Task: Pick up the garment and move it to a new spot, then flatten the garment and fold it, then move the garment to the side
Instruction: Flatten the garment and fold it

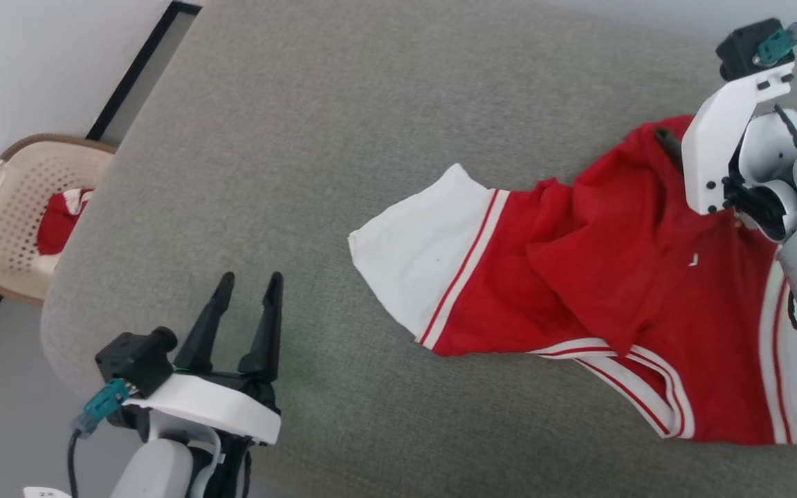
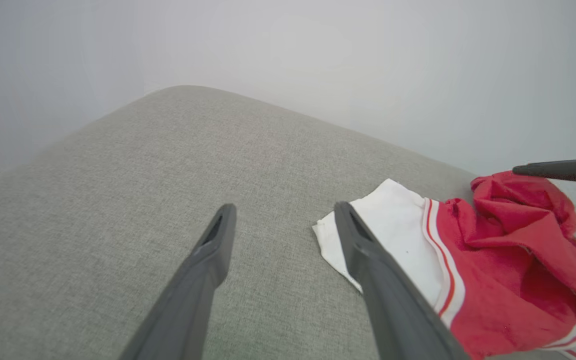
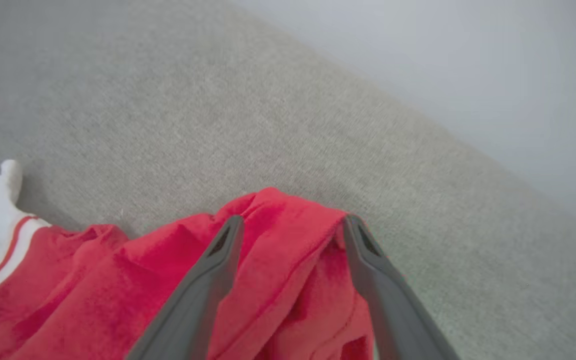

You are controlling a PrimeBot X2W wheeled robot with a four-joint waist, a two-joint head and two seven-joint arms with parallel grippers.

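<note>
Crumpled red sports jersey with white, red-striped sleeves (image 1: 578,277) lies on the right of the grey fabric-covered table (image 1: 315,104); right gripper (image 3: 290,222) straddles a raised red fold, fingers spread, seemingly poised to pinch it; left gripper (image 1: 250,287) hovers splayed over bare fabric.

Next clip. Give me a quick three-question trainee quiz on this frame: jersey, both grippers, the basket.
1. True or false: the left gripper touches the red jersey.
2. What lies between the right gripper's open jaws? A nothing; B a raised red fold of the jersey; C a towel.
3. What holds the other red-and-white cloth bundle?
Key: 1 false; 2 B; 3 the beige basket.
</note>
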